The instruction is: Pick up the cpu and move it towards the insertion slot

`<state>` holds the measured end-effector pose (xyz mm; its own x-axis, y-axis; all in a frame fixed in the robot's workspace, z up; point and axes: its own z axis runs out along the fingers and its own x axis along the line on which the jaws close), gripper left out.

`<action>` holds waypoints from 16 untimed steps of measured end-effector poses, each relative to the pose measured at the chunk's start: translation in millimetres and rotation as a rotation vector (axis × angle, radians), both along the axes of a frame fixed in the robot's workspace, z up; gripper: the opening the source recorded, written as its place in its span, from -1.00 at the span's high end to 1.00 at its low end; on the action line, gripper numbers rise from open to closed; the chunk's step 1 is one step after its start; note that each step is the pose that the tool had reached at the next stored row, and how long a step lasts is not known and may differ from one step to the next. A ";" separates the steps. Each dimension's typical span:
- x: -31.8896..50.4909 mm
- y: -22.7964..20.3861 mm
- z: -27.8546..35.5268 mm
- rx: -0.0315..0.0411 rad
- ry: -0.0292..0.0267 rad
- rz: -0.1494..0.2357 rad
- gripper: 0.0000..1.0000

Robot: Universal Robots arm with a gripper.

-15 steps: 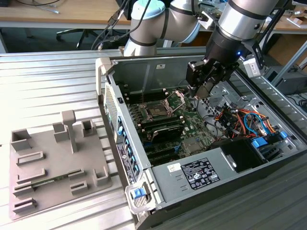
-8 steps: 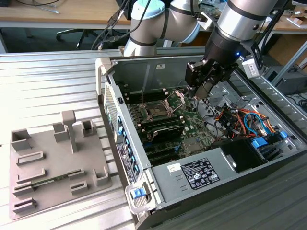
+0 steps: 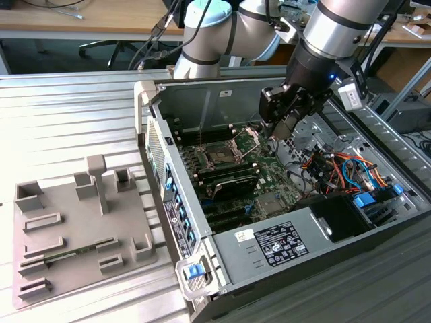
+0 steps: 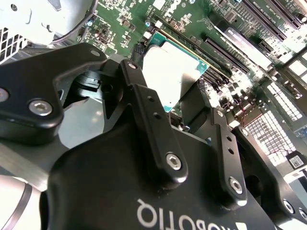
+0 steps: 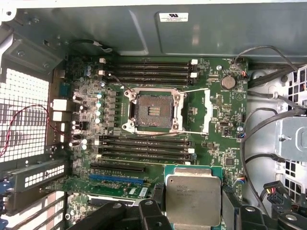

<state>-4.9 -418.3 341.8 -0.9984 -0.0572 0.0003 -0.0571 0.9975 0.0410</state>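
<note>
Gripper (image 5: 192, 211) clamped on the cpu (image 5: 193, 196), carried above the green board well short of the open insertion slot (image 5: 152, 112); carry step underway, needing alignment over the socket.

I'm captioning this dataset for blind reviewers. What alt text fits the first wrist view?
The gripper holds the cpu, silvery top showing, above a green motherboard inside an open computer case. The insertion slot sits apart from the chip, empty, with its wire bracket swung open, flanked by black memory slots.
</note>
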 end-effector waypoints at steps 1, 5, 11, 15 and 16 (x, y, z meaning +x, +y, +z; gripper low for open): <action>-0.3 0.1 -0.4 0.0001 0.0000 0.000 -0.09; -1.2 0.2 -1.2 0.0000 0.0000 0.000 -0.09; -2.4 0.6 -2.8 0.0000 0.0000 0.000 -0.09; -2.9 0.9 -3.6 0.0002 0.0000 0.000 -0.09; -3.1 1.0 -3.8 0.0001 -0.0001 0.000 -0.09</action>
<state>-7.9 -417.2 338.0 -0.9984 -0.0571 0.0003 -0.0570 0.9975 0.0412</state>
